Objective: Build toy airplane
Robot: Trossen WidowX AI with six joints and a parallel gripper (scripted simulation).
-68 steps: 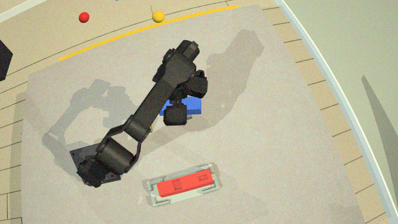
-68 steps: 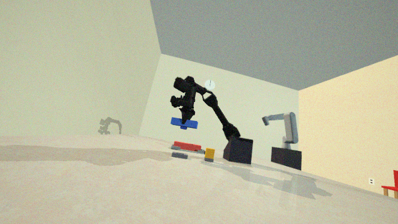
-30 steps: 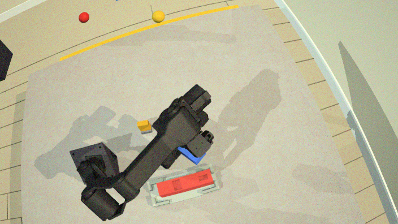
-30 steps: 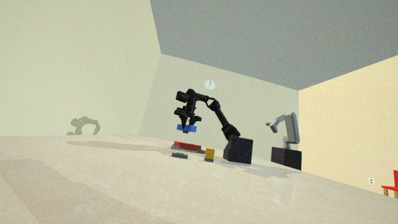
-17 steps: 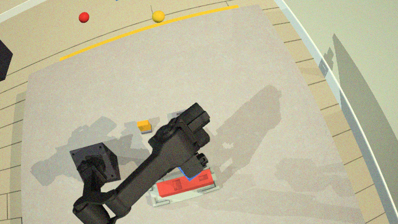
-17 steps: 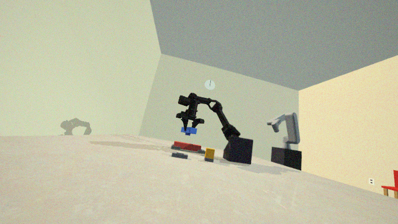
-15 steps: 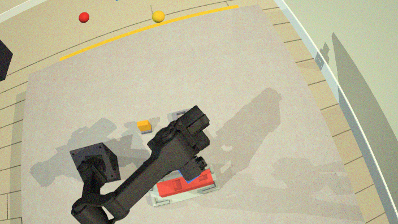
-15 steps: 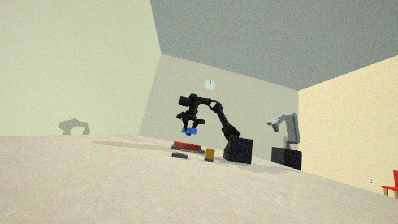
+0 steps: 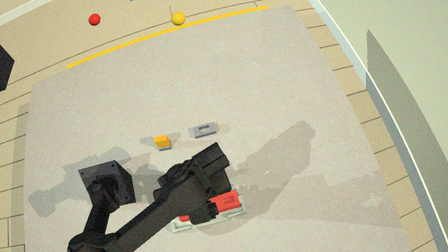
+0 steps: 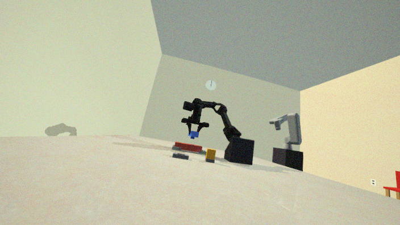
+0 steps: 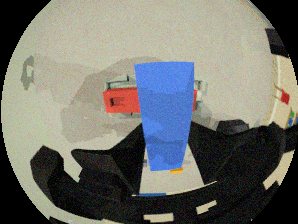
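Blue wing (image 10: pixel 193 134) (image 11: pixel 165 115), red fuselage (image 9: pixel 226 202) (image 10: pixel 188 146) (image 11: pixel 121 100), orange tail fin (image 9: pixel 162 140) (image 10: pixel 211 154)

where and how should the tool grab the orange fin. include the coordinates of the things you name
Best come straight down from above and pinch opposite upright sides of the orange fin (image 9: pixel 161 140) (image 10: pixel 211 154), near its top: it stands upright as a block, its lower end in a low grey holder (image 9: pixel 165 148) (image 10: pixel 210 161).

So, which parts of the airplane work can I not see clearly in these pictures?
- Top view: the blue wing, hidden under the arm.
- Wrist view: the middle of the red body, behind the wing.
- Exterior view: the wing's tab, too small to judge its fit.
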